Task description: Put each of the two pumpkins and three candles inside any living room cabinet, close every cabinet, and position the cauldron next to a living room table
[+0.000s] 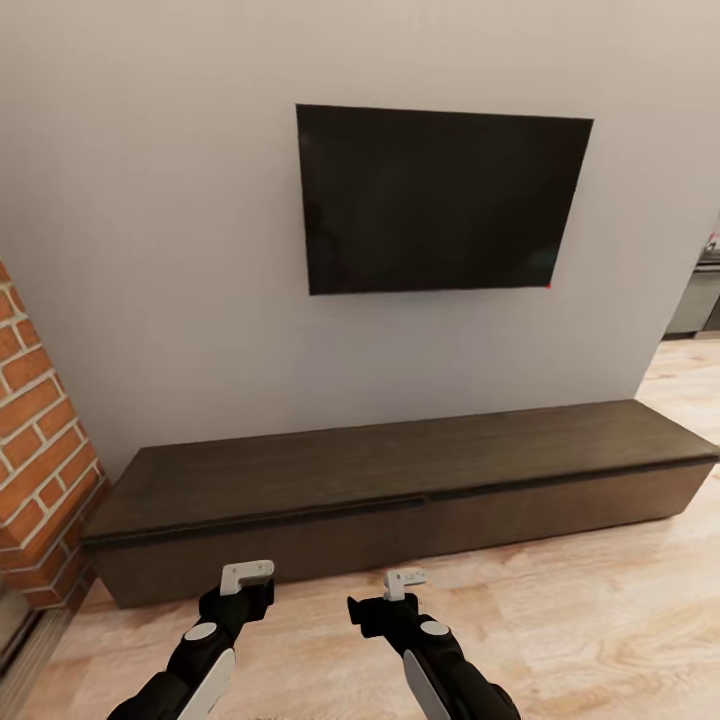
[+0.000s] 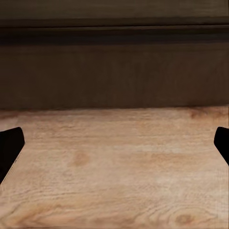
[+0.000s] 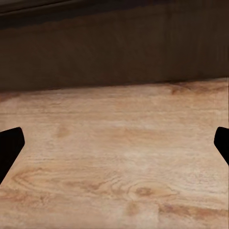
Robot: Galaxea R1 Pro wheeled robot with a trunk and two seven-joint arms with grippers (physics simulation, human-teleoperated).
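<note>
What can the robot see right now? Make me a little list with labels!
place: living room wall with a wood floor
cabinet: long, low, dark brown, fronts shut, nothing on top
TV: black, on the wall above the cabinet
bricks: beside the cabinet's end
left gripper: open, holding nothing, above the floor before the cabinet
right gripper: open, holding nothing, above the floor before the cabinet

Lighting was even and soft, without glare. The long dark-brown wooden cabinet (image 1: 400,480) cast a faint shadow on the pale wood-plank floor (image 1: 600,620) beneath it. Wrist views appeared slightly blurred; straight lines bowed towards head-view edges.
</note>
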